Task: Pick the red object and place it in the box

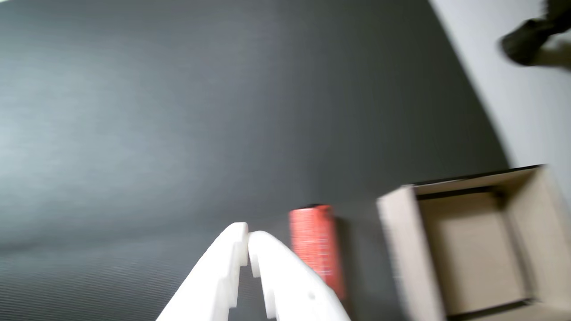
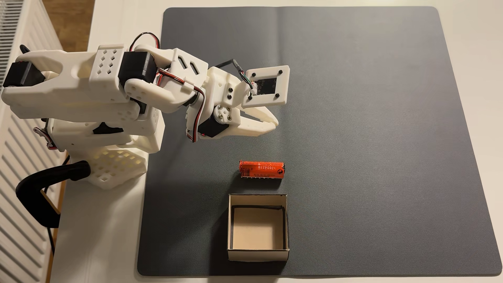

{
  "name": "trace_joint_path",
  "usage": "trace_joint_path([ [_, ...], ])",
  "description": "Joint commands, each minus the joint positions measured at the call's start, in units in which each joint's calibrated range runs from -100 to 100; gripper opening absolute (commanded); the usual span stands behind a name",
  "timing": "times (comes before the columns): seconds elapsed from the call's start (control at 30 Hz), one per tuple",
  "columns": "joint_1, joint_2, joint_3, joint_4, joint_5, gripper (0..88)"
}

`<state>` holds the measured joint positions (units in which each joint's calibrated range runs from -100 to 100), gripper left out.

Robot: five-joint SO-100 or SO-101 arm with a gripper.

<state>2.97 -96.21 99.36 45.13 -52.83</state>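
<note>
Red object (image 2: 261,169) first in my mind, though I take the scene by size. The dark grey mat (image 2: 353,108) covers most of the white table (image 2: 109,231) in the fixed view, and everything I care about sits on it. The white arm (image 2: 109,81) reaches from its base at the left edge of that view, with a black clamp (image 2: 49,187) gripping the table edge below it and a white radiator (image 2: 16,190) running along the far left.

The box (image 2: 257,251) stands open-topped near the lower edge of the mat, its beige floor bare, a black line running round the inner walls. The red object lies flat just above it in the fixed view, lengthwise across, near the box but apart from it. In the wrist view, which is blurred, the same bar (image 1: 314,240) sits between my fingers and the box (image 1: 397,249).

The gripper (image 2: 275,123) hangs over bare mat, well above the bar in the fixed view, and I see its tips (image 1: 248,234) pressed together with nothing between them. Nothing lies between gripper and bar.
</note>
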Motion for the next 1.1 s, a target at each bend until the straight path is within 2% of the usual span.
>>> trace_joint_path([
  [0.0,4.8,-0.3,0.2,-0.7,5.0,0.8],
  [0.27,6.2,0.1,0.6,1.2,5.7,1.3],
  [0.47,6.2,0.4,0.6,1.1,5.6,11.4],
  [0.73,6.2,0.5,0.6,2.0,5.7,16.1],
  [0.9,4.4,1.1,0.6,4.4,5.7,16.8],
  [1.07,4.0,6.5,0.6,1.9,5.6,16.8],
])
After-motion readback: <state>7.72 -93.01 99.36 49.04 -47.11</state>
